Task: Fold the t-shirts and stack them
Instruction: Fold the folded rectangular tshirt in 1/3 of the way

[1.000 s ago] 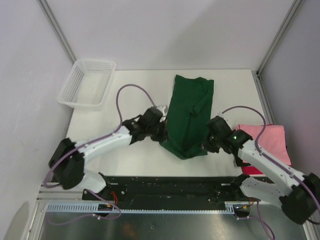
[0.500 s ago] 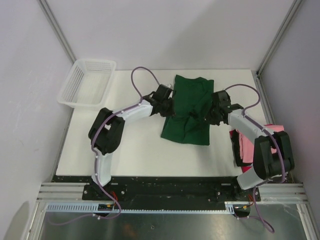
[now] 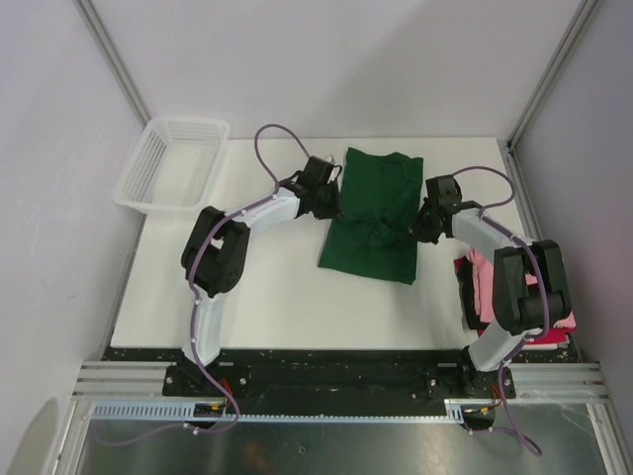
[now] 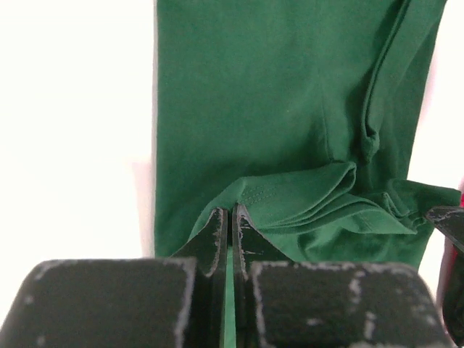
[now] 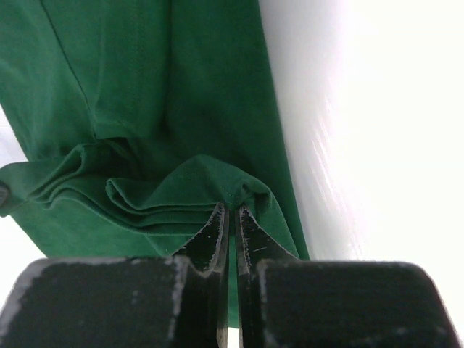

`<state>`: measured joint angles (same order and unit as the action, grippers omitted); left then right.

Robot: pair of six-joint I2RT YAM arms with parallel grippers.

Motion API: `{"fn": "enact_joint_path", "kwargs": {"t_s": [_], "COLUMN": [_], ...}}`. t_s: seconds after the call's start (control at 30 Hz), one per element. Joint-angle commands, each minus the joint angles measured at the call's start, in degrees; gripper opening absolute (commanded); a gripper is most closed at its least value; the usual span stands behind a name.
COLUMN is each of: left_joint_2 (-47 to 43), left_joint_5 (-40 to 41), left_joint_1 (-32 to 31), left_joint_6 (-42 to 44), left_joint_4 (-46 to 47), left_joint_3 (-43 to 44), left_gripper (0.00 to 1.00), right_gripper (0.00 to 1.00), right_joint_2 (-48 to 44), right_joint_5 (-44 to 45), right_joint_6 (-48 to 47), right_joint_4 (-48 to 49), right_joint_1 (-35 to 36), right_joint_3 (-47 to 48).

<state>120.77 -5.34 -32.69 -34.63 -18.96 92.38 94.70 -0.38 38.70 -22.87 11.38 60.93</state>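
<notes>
The dark green t-shirt (image 3: 374, 213) lies in the middle of the table, folded lengthwise, its near part doubled back over the far part. My left gripper (image 3: 331, 201) is shut on the shirt's left folded edge (image 4: 290, 196). My right gripper (image 3: 419, 226) is shut on its right folded edge (image 5: 210, 181). The lifted cloth bunches in several layers between the two grippers. A folded pink t-shirt (image 3: 482, 282) lies at the right table edge on a red/magenta one (image 3: 554, 334), mostly hidden by my right arm.
A white mesh basket (image 3: 174, 163) stands at the far left corner of the white table (image 3: 267, 297). Metal frame posts rise at both back corners. The arms' purple cables arch over the table behind the grippers.
Both grippers have carried the shirt's near edge away from the arms, over the far part. The green shirt now covers a shorter patch. The pink shirt is more hidden by my right arm.
</notes>
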Motion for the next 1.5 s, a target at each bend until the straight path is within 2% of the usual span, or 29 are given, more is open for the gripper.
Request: {"fn": "enact_joint_path", "kwargs": {"t_s": [0.0, 0.13, 0.2, 0.27, 0.33, 0.4, 0.47, 0.53, 0.63, 0.8, 0.97, 1.17, 1.47], "left_joint_2": [1.0, 2.4, 2.8, 2.7, 1.8, -0.2, -3.2, -7.1, -11.9, -15.1, -14.8, -12.8, -12.4], "left_joint_5": [-1.0, -2.7, -3.0, -2.9, -3.3, -3.2, -2.7, -2.7, -2.4, -4.7, -5.4, -5.0, -3.9], "left_joint_1": [1.3, 1.7, 1.9, 2.4, 3.2, 4.2, 4.7, 4.8, 4.3, 2.1, -0.2, -1.0, -1.0], "left_joint_6": [1.6, 2.2, 2.7, 3.2, 3.7, 4.7, 5.8, 6.6, 6.2, 4.5, 2.7, 1.9, 1.6], "left_joint_4": [0.9, 0.9, 0.8, 0.7, 0.6, 0.4, 0.0, -0.1, -0.1, 0.5, 1.4, 2.3, 2.7], "left_joint_3": [3.5, 5.1, 5.7, 6.2, 6.4, 5.7, 3.8, 0.9, -5.6, -12.6, -16.4, -19.7, -24.2], "left_gripper": [0.0, 0.02, 0.07, 0.17, 0.33, 0.47, 0.56, 0.59, 0.53, 0.25, 0.07, 0.01, 0.0], "right_gripper": [0.0, 0.03, 0.12, 0.24, 0.38, 0.48, 0.53, 0.54, 0.45, 0.28, 0.22, 0.26, 0.48], "right_joint_2": [1.4, 2.7, 2.6, 2.0, 0.8, -0.7, -2.4, -4.1, -4.8, -0.8, 6.0, 14.3, 21.9], "right_joint_5": [-1.5, -2.1, -2.2, -2.2, -2.1, -0.9, 1.3, 3.7, 6.2, 5.8, 5.7, 7.5, 9.0], "right_joint_6": [-1.5, -1.7, -1.8, -2.2, -2.9, -4.0, -5.3, -6.3, -7.4, -7.7, -8.3, -10.2, -10.4], "right_joint_4": [3.2, 3.5, 3.7, 3.5, 3.0, 1.6, -0.7, -2.4, -3.5, -2.1, -1.4, -1.7, -6.4], "right_joint_1": [-0.8, -1.5, -1.9, -2.3, -2.7, -2.6, -1.5, 0.6, 5.5, 11.0, 12.7, 12.2, 9.9], "right_joint_3": [3.3, 3.9, 4.0, 4.3, 5.1, 6.4, 7.6, 8.1, 8.1, 8.6, 11.8, 18.3, 25.8]}}
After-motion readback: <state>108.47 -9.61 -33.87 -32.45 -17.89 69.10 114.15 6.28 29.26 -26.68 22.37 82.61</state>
